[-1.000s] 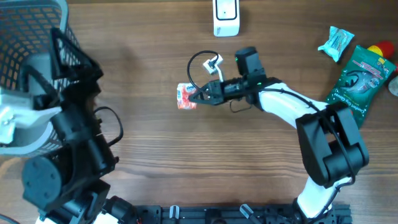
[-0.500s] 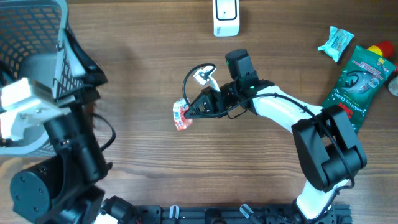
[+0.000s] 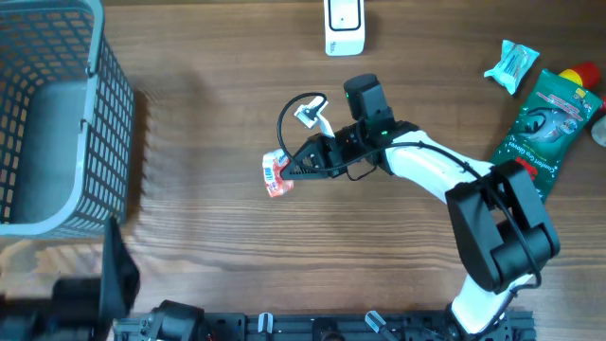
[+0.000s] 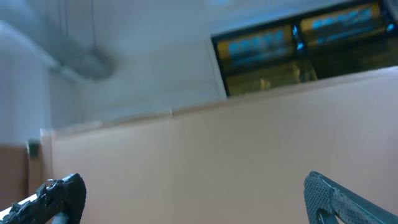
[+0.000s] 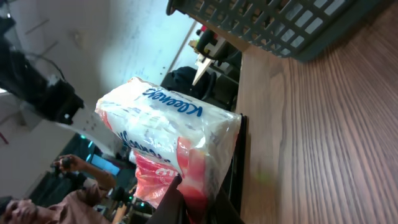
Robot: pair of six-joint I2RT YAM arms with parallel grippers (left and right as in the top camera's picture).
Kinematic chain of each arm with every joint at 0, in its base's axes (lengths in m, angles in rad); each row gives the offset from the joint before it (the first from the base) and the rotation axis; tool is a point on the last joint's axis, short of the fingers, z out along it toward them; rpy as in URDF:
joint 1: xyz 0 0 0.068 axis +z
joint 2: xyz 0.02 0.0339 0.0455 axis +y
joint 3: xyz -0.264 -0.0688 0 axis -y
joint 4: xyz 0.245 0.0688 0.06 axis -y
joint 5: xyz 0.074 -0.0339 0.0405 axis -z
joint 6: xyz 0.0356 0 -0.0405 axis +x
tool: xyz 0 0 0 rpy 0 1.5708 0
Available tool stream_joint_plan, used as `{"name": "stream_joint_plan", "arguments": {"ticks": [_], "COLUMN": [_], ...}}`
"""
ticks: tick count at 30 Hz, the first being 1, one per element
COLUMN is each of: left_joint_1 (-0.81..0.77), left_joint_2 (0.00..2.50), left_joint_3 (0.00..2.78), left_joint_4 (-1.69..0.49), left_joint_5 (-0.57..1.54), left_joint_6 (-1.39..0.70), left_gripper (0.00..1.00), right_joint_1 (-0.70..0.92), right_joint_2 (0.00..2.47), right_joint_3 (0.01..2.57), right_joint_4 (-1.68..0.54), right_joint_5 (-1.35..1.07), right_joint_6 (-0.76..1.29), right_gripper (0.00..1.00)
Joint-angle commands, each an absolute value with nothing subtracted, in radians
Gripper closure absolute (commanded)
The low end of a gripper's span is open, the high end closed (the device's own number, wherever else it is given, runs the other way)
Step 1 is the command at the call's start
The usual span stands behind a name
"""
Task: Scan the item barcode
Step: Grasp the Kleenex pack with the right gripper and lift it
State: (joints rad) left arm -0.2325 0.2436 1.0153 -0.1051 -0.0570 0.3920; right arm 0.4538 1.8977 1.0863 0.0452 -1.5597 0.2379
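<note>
The item is a red-and-white tissue pack (image 3: 276, 173) held a little above the wooden table, left of centre. My right gripper (image 3: 297, 168) is shut on its right end, with the arm reaching in from the right. In the right wrist view the pack (image 5: 163, 134) fills the middle, blue lettering on its white upper part, and the dark fingers (image 5: 177, 202) pinch its red lower edge. A white device (image 3: 343, 26) stands at the table's far edge. My left gripper (image 4: 196, 199) is open with nothing between its fingers and faces a bare beige wall. The barcode is too small to make out.
A grey plastic basket (image 3: 115, 123) fills the left side. At the right edge lie a green pouch (image 3: 549, 118), a teal wrapper (image 3: 512, 64) and a red-and-yellow object (image 3: 582, 78). Part of the left arm (image 3: 115, 279) shows dark at the bottom left.
The left arm has swung off the basket and down to the bottom left corner. The right gripper turned the pack and shifted it slightly left, then held still.
</note>
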Motion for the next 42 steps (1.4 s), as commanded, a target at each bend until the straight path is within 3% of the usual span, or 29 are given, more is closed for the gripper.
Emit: {"name": "stream_joint_plan", "arguments": {"ticks": [1, 13, 14, 15, 16, 17, 19, 20, 29, 30, 34, 36, 38, 42], "left_joint_1": [-0.167, -0.134, -0.134, -0.134, -0.134, -0.134, -0.134, -0.134, -0.134, -0.134, -0.134, -0.134, -0.134, -0.134], "left_joint_2": [0.224, 0.223, 0.221, 0.216, 0.208, 0.194, 0.152, 0.129, 0.004, 0.004, 0.004, 0.004, 0.004, 0.004], "left_joint_3": [1.021, 1.021, 1.020, 1.020, 1.020, 1.019, 1.018, 1.016, 0.955, 0.950, 0.932, 0.922, 0.914, 0.908], "left_joint_4": [-0.110, -0.085, -0.095, -0.095, -0.097, -0.104, -0.141, -0.156, -0.165, -0.161, -0.162, -0.162, -0.162, -0.162], "left_joint_5": [0.148, 0.202, 0.202, 0.202, 0.202, 0.202, 0.201, 0.201, 0.201, 0.200, 0.197, 0.197, 0.197, 0.197], "left_joint_6": [0.412, 0.412, 0.412, 0.412, 0.412, 0.412, 0.412, 0.412, 0.412, 0.412, 0.412, 0.412, 0.412, 0.412], "left_gripper": [0.00, 0.00, 0.00, 0.00, 0.00, 0.00, 0.00, 0.00, 0.00, 0.00, 0.00, 0.00, 0.00, 0.00], "right_joint_1": [0.461, 0.464, 0.464, 0.464, 0.464, 0.466, 0.466, 0.466, 0.467, 0.472, 0.519, 0.552, 0.580, 0.606], "right_joint_2": [1.841, 1.835, 1.835, 1.835, 1.835, 1.835, 1.835, 1.835, 1.835, 1.835, 1.835, 1.835, 1.835, 1.835], "right_joint_3": [1.084, 1.084, 1.084, 1.084, 1.084, 1.084, 1.084, 1.084, 1.084, 1.084, 1.084, 1.084, 1.084, 1.085], "right_joint_4": [0.069, 0.135, 0.135, 0.134, 0.134, 0.130, 0.119, 0.120, 0.298, 0.297, 0.296, 0.299, 0.285, 0.115], "right_joint_5": [-1.622, -1.621, -1.621, -1.615, -1.599, -1.595, -1.596, -1.596, -1.609, -1.601, -1.488, -1.359, -1.172, -0.698], "right_joint_6": [0.250, 0.437, 0.466, 0.477, 0.480, 0.509, 0.570, 0.579, 0.559, 0.530, 0.522, 0.507, 0.459, 0.451], "right_gripper": [0.96, 0.92, 0.89, 0.70, 0.62, 0.65, 0.91, 0.96, 0.96, 0.93, 0.44, 0.27, 0.25, 0.35]}}
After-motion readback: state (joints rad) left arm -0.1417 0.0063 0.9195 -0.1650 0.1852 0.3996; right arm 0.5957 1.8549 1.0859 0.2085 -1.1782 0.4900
